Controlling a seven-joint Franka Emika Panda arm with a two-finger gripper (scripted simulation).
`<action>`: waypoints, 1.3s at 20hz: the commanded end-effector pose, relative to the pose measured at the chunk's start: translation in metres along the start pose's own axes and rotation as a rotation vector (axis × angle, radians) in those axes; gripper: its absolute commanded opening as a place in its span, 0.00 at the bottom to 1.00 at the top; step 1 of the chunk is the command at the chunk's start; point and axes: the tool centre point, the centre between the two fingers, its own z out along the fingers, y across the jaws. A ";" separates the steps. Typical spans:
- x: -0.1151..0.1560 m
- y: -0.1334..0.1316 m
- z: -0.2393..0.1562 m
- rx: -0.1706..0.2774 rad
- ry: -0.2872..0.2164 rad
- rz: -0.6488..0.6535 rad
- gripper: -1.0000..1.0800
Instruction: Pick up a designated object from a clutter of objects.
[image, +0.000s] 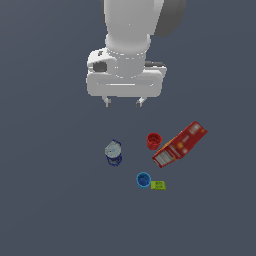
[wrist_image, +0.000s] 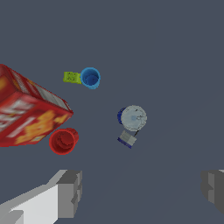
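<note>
The designated object, a dark blue can with a silver-grey lid, stands upright on the grey floor; the wrist view shows its lid from above. My gripper hangs open well above the floor, away from the can, with nothing between its fingers. The rest of the clutter lies around: a red cup, a bright-blue cup, a long red box and a small yellow-green block.
The red box stands upright beside the red cup. The blue cup touches the yellow-green block. A small gap separates the can from the cups.
</note>
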 end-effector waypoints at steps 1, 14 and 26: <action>0.000 0.000 0.000 0.000 0.000 0.000 0.96; 0.008 -0.020 -0.024 -0.009 0.045 -0.066 0.96; 0.018 -0.013 0.007 0.003 0.036 -0.145 0.96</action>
